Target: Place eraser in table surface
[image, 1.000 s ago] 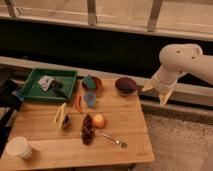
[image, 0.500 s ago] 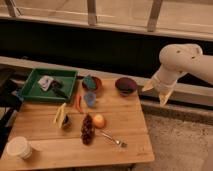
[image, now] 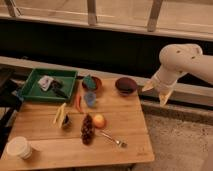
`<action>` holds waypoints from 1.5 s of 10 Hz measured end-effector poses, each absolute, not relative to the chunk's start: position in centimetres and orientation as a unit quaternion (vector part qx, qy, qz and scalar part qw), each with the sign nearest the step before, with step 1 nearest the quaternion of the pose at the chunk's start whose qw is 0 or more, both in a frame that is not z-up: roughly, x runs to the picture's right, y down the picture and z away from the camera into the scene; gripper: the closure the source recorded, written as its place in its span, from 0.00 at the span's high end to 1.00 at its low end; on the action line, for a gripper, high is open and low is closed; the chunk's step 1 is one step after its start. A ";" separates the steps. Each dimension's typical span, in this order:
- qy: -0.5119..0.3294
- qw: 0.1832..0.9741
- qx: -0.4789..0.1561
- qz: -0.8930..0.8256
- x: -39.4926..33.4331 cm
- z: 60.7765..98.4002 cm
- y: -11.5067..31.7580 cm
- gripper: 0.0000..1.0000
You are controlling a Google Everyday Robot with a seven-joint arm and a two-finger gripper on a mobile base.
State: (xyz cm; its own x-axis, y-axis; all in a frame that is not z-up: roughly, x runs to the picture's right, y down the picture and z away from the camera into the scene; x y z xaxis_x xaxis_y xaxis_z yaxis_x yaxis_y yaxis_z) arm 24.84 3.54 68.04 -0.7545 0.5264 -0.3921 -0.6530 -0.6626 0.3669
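The robot's gripper point(image: 157, 92) hangs released and empty past the right edge of the desk point(image: 127, 117), apparently parked clear of it, while the small dark eraser point(image: 58, 90) lies in the green tray point(image: 31, 86) at upper left, not yet set on the wood.

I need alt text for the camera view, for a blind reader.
A white robot arm holds its two-finger gripper open and empty, off the right side of a light wooden plank table. On it stand a green plastic tray and a round dark maroon bowl.
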 end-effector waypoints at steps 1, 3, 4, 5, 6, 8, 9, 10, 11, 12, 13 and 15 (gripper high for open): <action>0.249 0.327 -0.127 0.903 24.8 68.0 3.5 0.70; 0.249 0.327 -0.127 0.903 24.8 68.0 3.5 0.70; 0.249 0.327 -0.127 0.903 24.8 68.0 3.5 0.70; 0.249 0.327 -0.127 0.903 24.8 68.0 3.5 0.70; 0.249 0.327 -0.127 0.903 24.8 68.0 3.5 0.70; 0.249 0.325 -0.126 0.903 24.9 68.0 3.5 0.70; 0.250 0.327 -0.118 0.904 25.1 67.9 3.3 0.70; 0.248 0.332 -0.113 0.903 24.9 68.0 2.6 0.70; 0.244 0.339 -0.110 0.902 24.0 68.5 1.8 0.70; 0.237 0.346 -0.110 0.901 23.0 69.0 1.0 0.70; 0.228 0.355 -0.110 0.900 21.4 69.8 -0.1 0.70; 0.208 0.375 -0.118 0.896 16.8 71.8 -2.5 0.70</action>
State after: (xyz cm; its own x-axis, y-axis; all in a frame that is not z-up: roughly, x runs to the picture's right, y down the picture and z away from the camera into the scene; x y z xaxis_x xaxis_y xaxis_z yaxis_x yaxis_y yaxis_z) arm 16.81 -2.53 71.77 -0.6904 0.6229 -0.3678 -0.7212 -0.6321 0.2834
